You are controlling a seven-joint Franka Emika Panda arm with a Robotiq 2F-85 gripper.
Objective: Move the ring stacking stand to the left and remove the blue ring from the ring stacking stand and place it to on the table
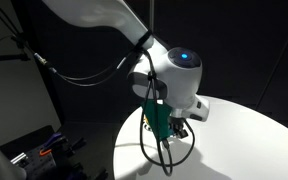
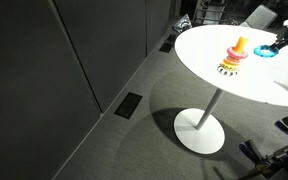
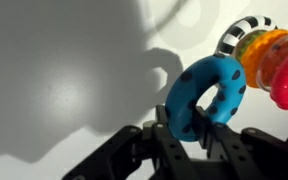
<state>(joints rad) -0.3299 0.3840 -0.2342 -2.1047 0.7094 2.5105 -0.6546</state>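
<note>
Dark-walled room; round white surface (image 2: 212, 82) on a single pedestal foot (image 2: 200, 132); grey floor (image 2: 94, 150) beneath.

**Item 1. Claw (image 3: 191, 140).** Clenched on the blue ring (image 3: 189, 95). In the wrist view the black fingers (image 3: 149, 150) bracket the ring's lower edge. The ring is held roughly flat with its centre hole open to the camera. The claw is carried by the white Panda arm (image 1: 94, 18), which reaches down over the surface in an exterior view.

**Item 2. Blue ring.** Off the post and apart from the ring stacking stand (image 3: 264, 50), just beside it in the wrist view. In an exterior view the blue ring (image 2: 267, 53) shows as a small patch next to the stand, on the claw's side. Its underside is clear of the surface.

**Item 3. Ring stacking stand (image 2: 236, 55).**
- Upright on the surface, near the claw, with its orange top uppermost.
- The wrist view shows red, orange and yellow bands on it.
- A black-and-white striped band lies at the far end from the red one.
- No blue remains on it.

**Status, by judgement.**
- Removal of the ring looks complete.
- Placing is outstanding: the ring must be lowered flat onto bare surface beside the stand and let go.
- Whether the stand has had its shift to the left cannot be judged from these views.
</note>
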